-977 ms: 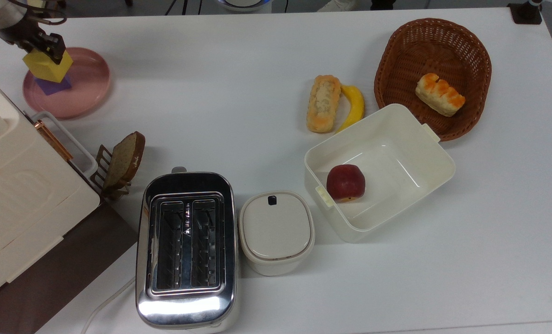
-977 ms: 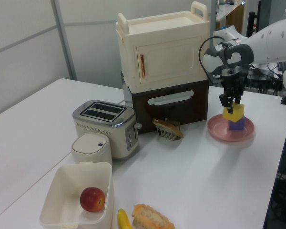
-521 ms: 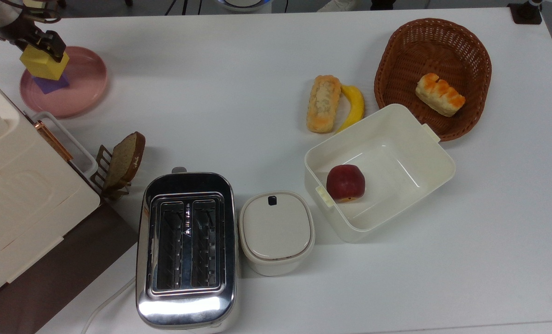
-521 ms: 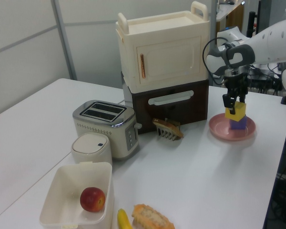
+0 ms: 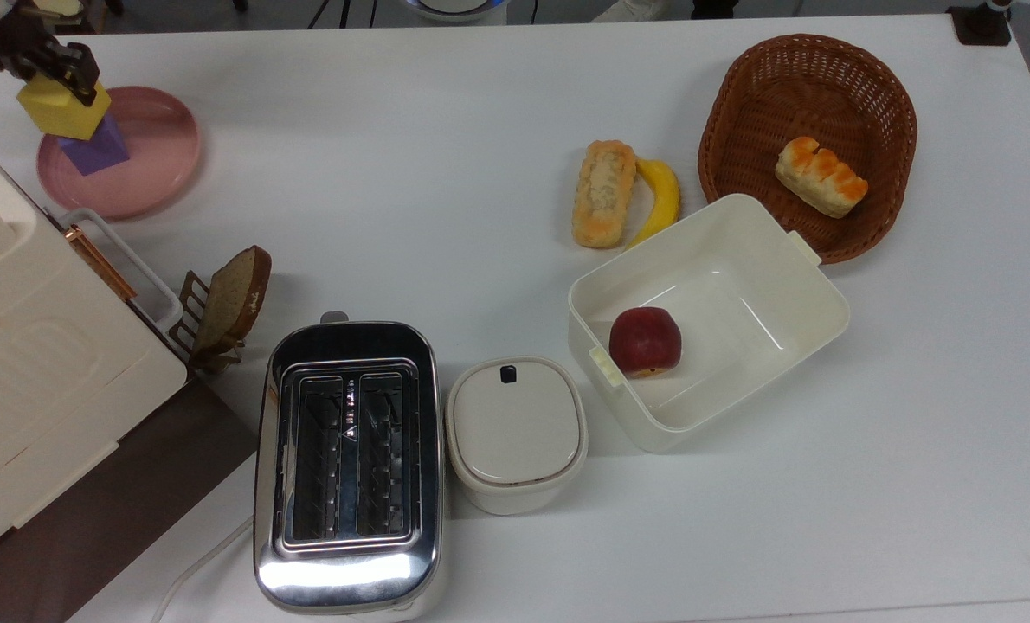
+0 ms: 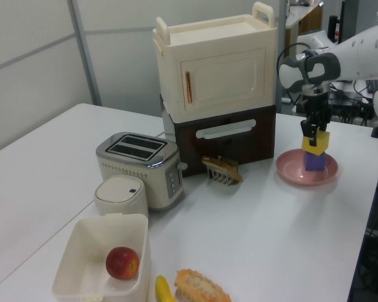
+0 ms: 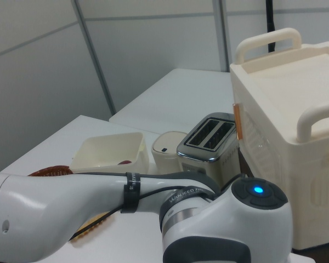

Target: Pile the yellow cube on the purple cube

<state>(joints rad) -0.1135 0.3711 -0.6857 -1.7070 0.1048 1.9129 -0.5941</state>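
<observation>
Closed on the yellow cube (image 6: 319,141), the jaws of the gripper (image 6: 311,134) pinch its upper part from two opposite sides, with the block raised slightly above the purple cube (image 6: 314,162); whether the two blocks touch cannot be told. Working near to far in the left view: the white box (image 6: 101,255) holding the apple (image 6: 122,262) sits at 7 o'clock, the lidded white canister (image 6: 119,195) and the toaster (image 6: 138,165) follow toward 9 o'clock, the bread rack (image 6: 222,170) stands near centre, and the pink plate (image 6: 306,168) carrying the purple cube lies at 3 o'clock, beside the brown-and-cream cabinet (image 6: 218,94). In the top view the yellow cube (image 5: 49,110) appears offset toward 10 o'clock from the purple cube (image 5: 94,149), overlapping it only in part; part of that offset may come from the block's height. Handling judgement: both blocks look rigid, light and matte, so grip slip is unlikely and moderate force should suffice. Hold on two parallel flat faces, near the upper half, keeping the bottom face free for seating. Sharp edges and equal footprints leave little margin: square the faces and centre the block before release, or it may tip off onto the plate.
</observation>
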